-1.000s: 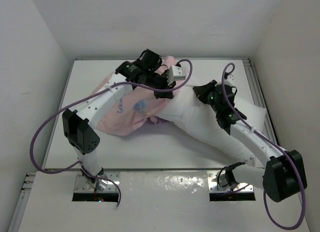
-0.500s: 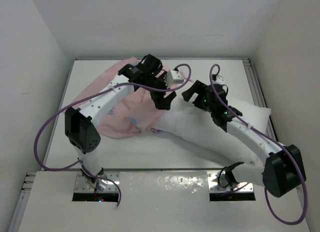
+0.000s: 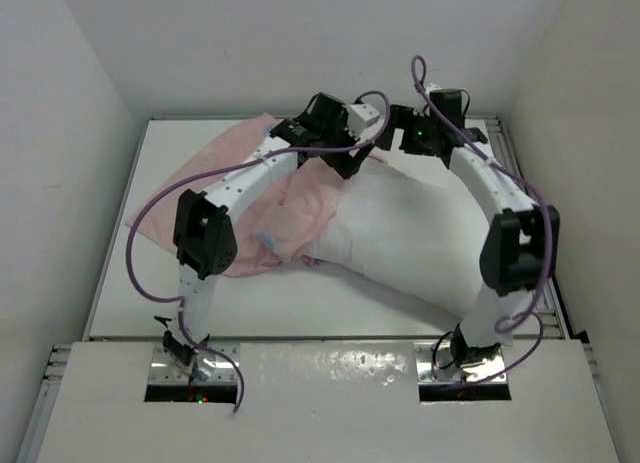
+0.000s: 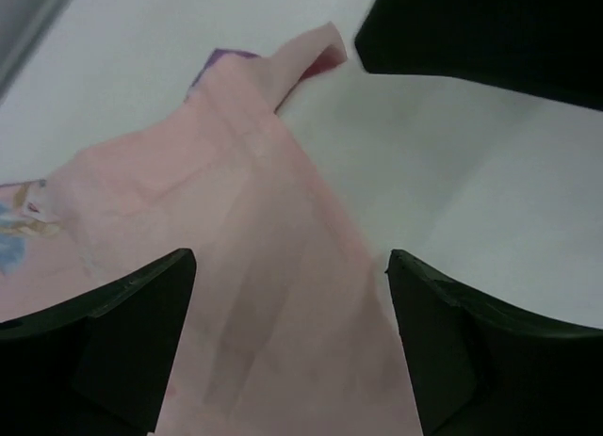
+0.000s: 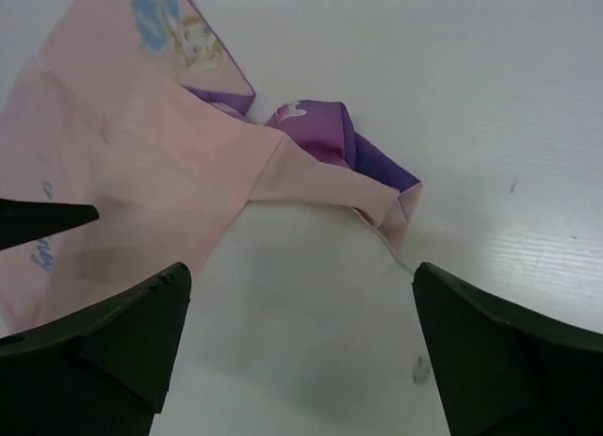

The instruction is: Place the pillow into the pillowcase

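- Releasing: both arms reach to the far edge of the table [image 3: 300, 303], with their ends close together over the spot where the case meets the pillow.
- Left pincer [image 4: 290, 259]: jaws wide apart and holding nothing. It hovers over pale pink cloth with white pillow surface just beside it.
- Right pincer [image 5: 301, 271]: jaws fully apart and empty, above a folded hem that shows purple.
- Pillow [image 3: 410, 233]: lies from the table's centre toward the right edge. It is mostly bare, and only its left end sits under pink cloth.
- Pillowcase [image 3: 240, 173]: spread across the left half toward the far left corner, pink inside uppermost. Its mouth is rumpled against the pillow.
- Step in hand, as a judgement: a re-grip between pulls, with the insertion barely begun.
- Next move calls for: each pincer to close on the hem alone, one layer and no pillow pinched with it. The pincers would then draw the mouth toward the right edge.
- Change from a second ago: both pincers were shut and sat nearer, over the pillow's left end. They have since opened and moved to the far edge, and the right arm no longer lies across the pillow.
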Tool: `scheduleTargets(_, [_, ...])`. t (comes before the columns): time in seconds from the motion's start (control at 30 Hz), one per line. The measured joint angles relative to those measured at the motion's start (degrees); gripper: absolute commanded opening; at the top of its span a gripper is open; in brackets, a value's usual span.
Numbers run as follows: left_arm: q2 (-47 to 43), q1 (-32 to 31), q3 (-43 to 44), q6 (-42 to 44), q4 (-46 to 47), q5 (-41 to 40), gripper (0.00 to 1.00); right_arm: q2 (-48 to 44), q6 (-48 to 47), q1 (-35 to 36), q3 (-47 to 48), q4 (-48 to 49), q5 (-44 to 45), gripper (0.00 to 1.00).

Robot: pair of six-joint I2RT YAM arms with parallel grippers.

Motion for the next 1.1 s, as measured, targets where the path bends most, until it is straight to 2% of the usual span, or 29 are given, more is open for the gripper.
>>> scheduleTargets(0.13, [5.33, 0.00, 0.59, -1.90, -0.02, 0.20, 0.69, 13.05, -4.85, -0.68, 7.45, -3.13, -5.90, 0.99])
scheduleTargets(0.23, [7.13, 0.00, 0.59, -3.02, -0.35, 2.05, 0.52, 19.98, -7.61, -0.90, 7.67, -5.44, -11.87, 0.99])
scheduleTargets(0.27, [7.17, 0.00, 0.59, -3.17, -0.46, 2.80, 0.34, 21.11, -8.07, -0.90, 6.80, -5.49, -13.35, 0.98])
scheduleTargets(0.3, [7.15, 0.02, 0.59, -3.50, -0.42, 3.56, 0.22, 21.59, -8.46, -1.03, 5.57, -5.11, -15.02, 0.89])
scheduleTargets(0.33, [7.13, 0.04, 0.59, -3.63, -0.31, 4.35, 0.03, 21.53, -8.72, -1.14, 4.24, -4.42, -16.48, 0.81])
scheduleTargets(0.37, [7.13, 0.04, 0.59, -3.91, -0.44, 4.96, 0.00, 20.96, -8.90, -1.29, 2.93, -3.52, -17.92, 0.72])
scheduleTargets(0.4, [7.13, 0.04, 0.59, -3.91, -0.68, 5.55, 0.00, 20.04, -9.09, -1.38, 1.57, -2.58, -19.28, 0.54])
scheduleTargets(0.47, [7.13, 0.15, 0.66, -4.09, -1.25, 6.51, 0.00, 17.14, -9.20, -1.33, -2.32, 0.39, -21.11, 0.27])
scheduleTargets(0.5, [7.13, 0.13, 0.87, -4.26, -1.60, 7.30, 0.00, 14.93, -8.72, -1.20, -5.07, 2.38, -21.66, 0.05])
scheduleTargets(0.53, [7.13, 0.13, 1.05, -4.44, -1.84, 7.78, 0.00, 12.63, -8.61, -1.07, -7.63, 3.87, -21.92, 0.00])
scheduleTargets(0.73, [6.51, -0.35, 3.91, -4.85, -5.16, 11.02, 0.00, -2.93, -5.49, 1.51, -22.27, 13.68, -16.52, 0.00])
scheduleTargets(0.9, [4.07, -0.85, 5.18, -4.33, -5.35, 10.58, 0.00, -15.87, -2.89, 8.04, -32.28, 21.27, -7.67, 0.00])
scheduleTargets(1.1, [0.81, -1.86, 6.58, -2.73, -6.43, 14.12, 0.00, -22.29, -0.55, 14.51, -36.15, 27.82, 2.99, 0.00])
